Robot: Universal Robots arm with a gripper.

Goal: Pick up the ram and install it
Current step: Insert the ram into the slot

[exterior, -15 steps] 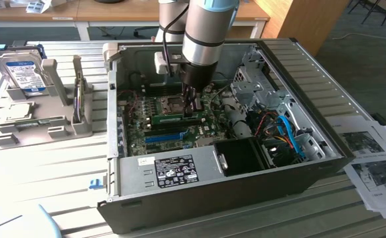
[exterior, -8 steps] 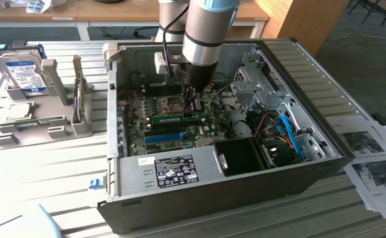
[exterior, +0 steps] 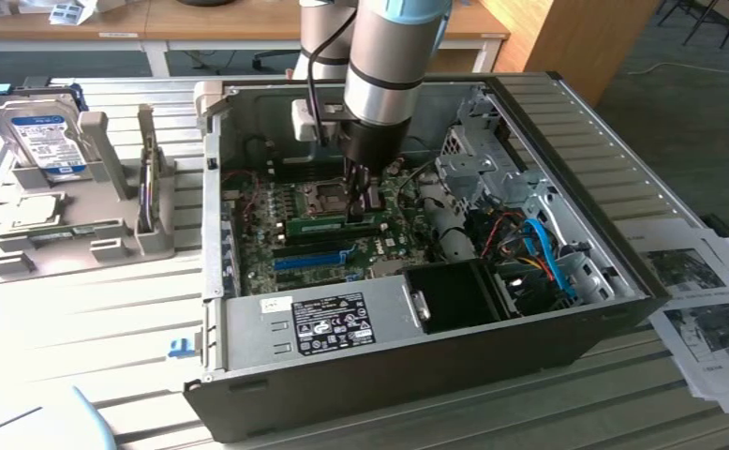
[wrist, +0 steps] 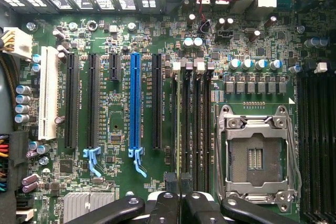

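The ram (exterior: 319, 225) is a thin green stick standing on edge in a black memory slot on the motherboard (exterior: 292, 265), inside the open computer case. My gripper (exterior: 364, 214) reaches straight down into the case at the stick's end toward the exterior view's right. In the wrist view the gripper (wrist: 178, 181) has its fingertips (wrist: 170, 180) drawn close together over the near end of the first memory slot (wrist: 177, 129). They pinch the stick, which shows edge-on there.
The bare CPU socket (wrist: 256, 156) lies beside the memory slots, and a bright blue slot (wrist: 135, 108) runs parallel further over. Case walls (exterior: 552, 141), the grey power supply (exterior: 327, 323) and cables surround the arm. A grey rack with a hard drive (exterior: 42, 139) stands outside the case.
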